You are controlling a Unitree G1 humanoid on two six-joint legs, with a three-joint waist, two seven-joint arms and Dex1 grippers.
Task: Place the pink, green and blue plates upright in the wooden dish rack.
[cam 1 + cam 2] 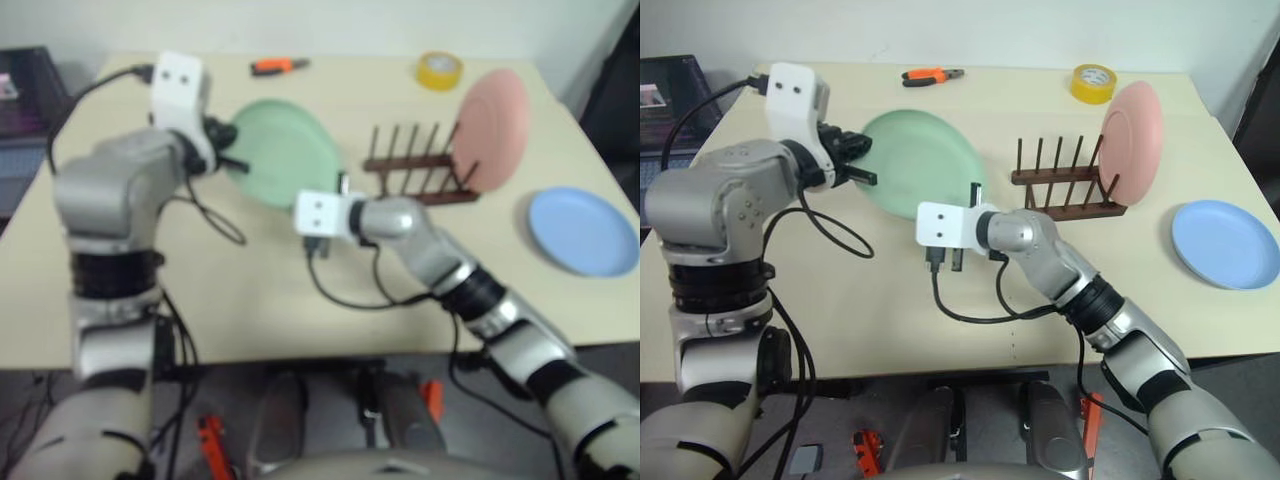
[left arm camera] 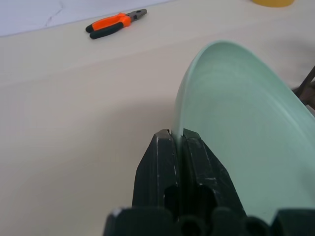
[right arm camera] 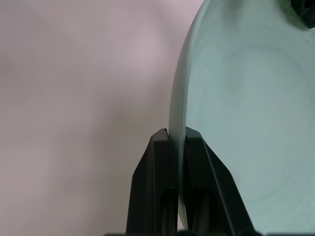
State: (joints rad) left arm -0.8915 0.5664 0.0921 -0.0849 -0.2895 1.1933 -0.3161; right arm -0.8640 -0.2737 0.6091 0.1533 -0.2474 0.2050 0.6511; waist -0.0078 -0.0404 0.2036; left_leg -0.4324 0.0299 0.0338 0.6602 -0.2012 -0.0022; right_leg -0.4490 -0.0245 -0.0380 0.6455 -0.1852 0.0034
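1. The left gripper (image 1: 858,160), with two black fingers, is clamped tight on the rim of the round, matte, mint green plastic plate (image 1: 923,160), which is held tilted above the pale, smooth table (image 1: 840,290).
2. The same plate's opposite, nearer rim is pinched between the fingers of the right gripper (image 3: 176,140), its jaws narrowed onto the thin edge.
3. Behind the plate, a pair of pliers with orange handles (image 1: 933,75) lies on the table.
4. To the right, the small dark brown wooden dish rack (image 1: 1068,185) stands with thin upright pegs on a base rail.
5. A pale pink round plate (image 1: 1132,138) is seen upright at the rack's right end.
6. A yellow tape roll (image 1: 1093,82) rests behind the rack.
7. Farthest right, a light blue shallow-rimmed plate (image 1: 1225,243) lies flat, apart from the rack.
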